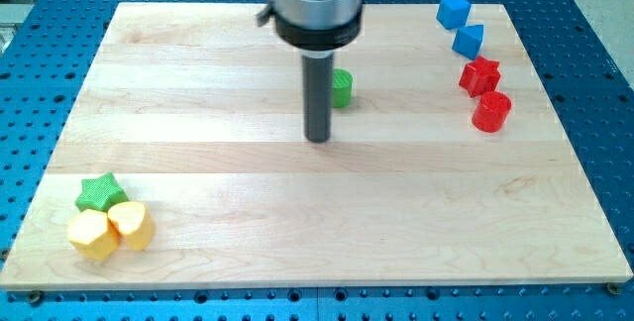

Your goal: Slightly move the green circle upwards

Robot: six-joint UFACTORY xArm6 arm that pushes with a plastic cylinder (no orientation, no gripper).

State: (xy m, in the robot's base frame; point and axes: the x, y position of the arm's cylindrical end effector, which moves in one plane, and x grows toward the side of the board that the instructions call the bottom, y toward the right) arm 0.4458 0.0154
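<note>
The green circle is a small green cylinder standing on the wooden board a little above its centre. The dark rod partly hides the circle's left side. My tip rests on the board just below and to the left of the green circle, close to it; contact cannot be told.
A green star and two yellow blocks sit clustered at the view's bottom left. At the top right are two blue blocks, a red star and a red cylinder.
</note>
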